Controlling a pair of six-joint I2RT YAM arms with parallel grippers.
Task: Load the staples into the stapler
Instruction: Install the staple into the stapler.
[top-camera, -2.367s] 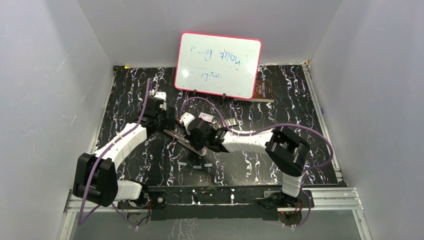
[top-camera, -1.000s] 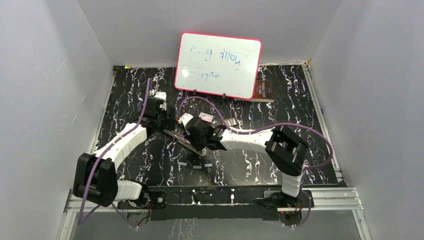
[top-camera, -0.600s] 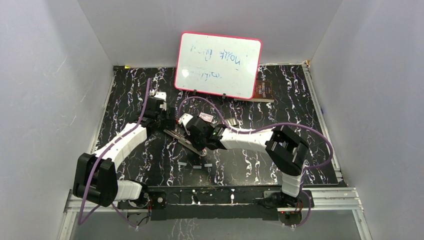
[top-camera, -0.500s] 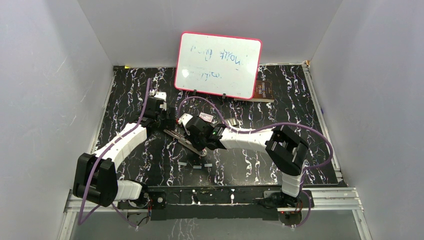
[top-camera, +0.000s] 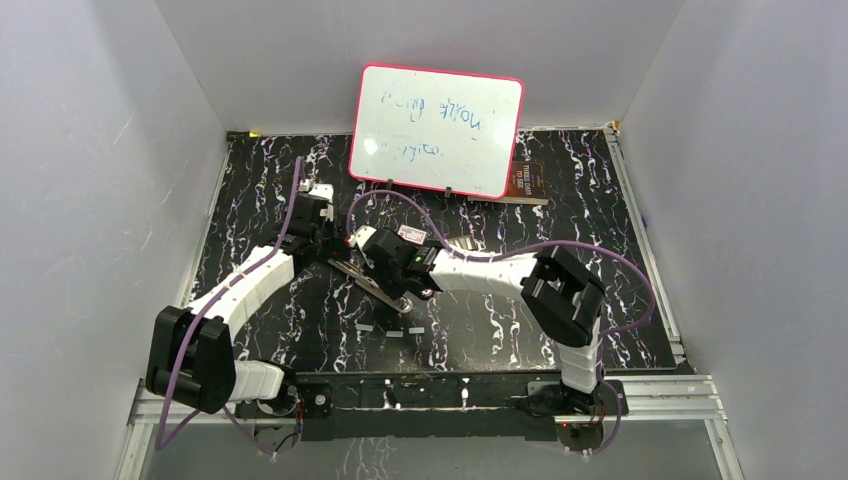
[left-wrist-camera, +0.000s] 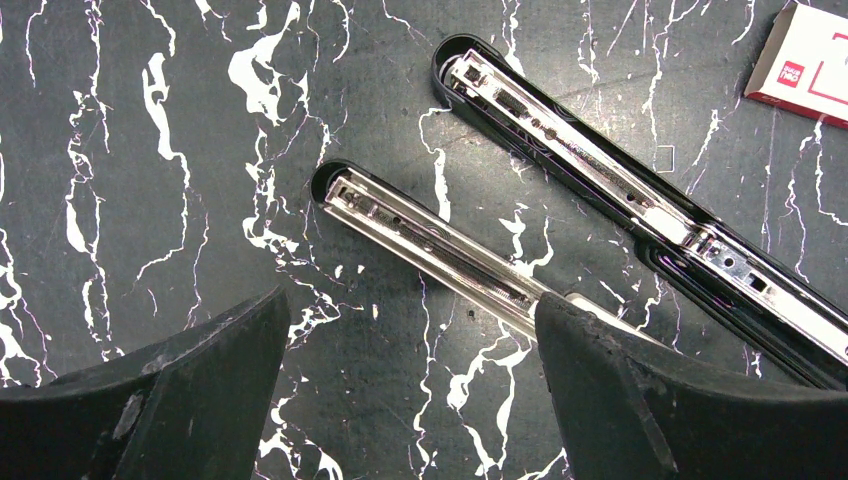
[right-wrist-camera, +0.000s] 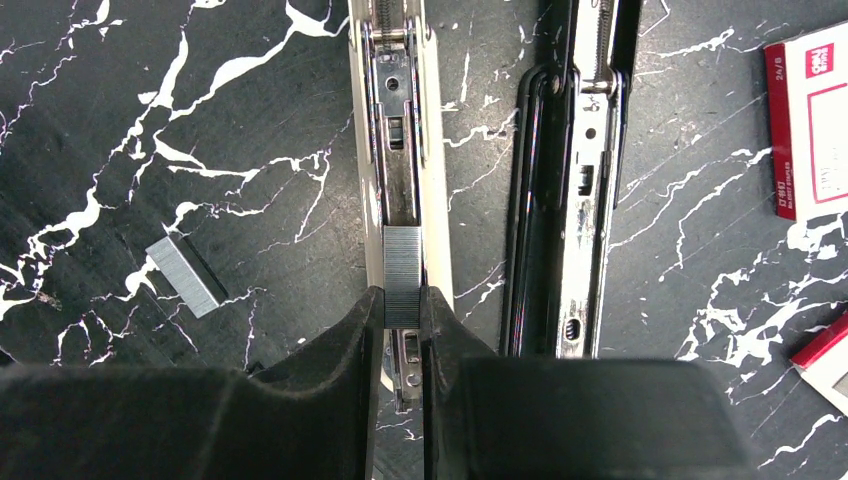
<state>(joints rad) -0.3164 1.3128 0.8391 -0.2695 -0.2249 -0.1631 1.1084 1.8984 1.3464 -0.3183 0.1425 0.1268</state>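
**Ana:** Well, where are the staples (right-wrist-camera: 402, 265)?

**Ben:** Pinched in the right gripper (right-wrist-camera: 402, 300), its fingers almost together. The strip is lined up on the shiny rail of the stapler (right-wrist-camera: 400, 120), which lies splayed open on the marbled table (top-camera: 500, 320).

**Ana:** And the left gripper (left-wrist-camera: 408, 305)?

**Ben:** Spread wide, holding nothing, above the rail's rounded end.

**Ana:** Anything crowding them?

**Ben:** In the right wrist view a loose strip (right-wrist-camera: 183, 276) lies left of the rail, apart from it. A white box with red label (right-wrist-camera: 815, 120) sits beyond a second, black stapler, and a whiteboard (top-camera: 436, 130) leans at the back.
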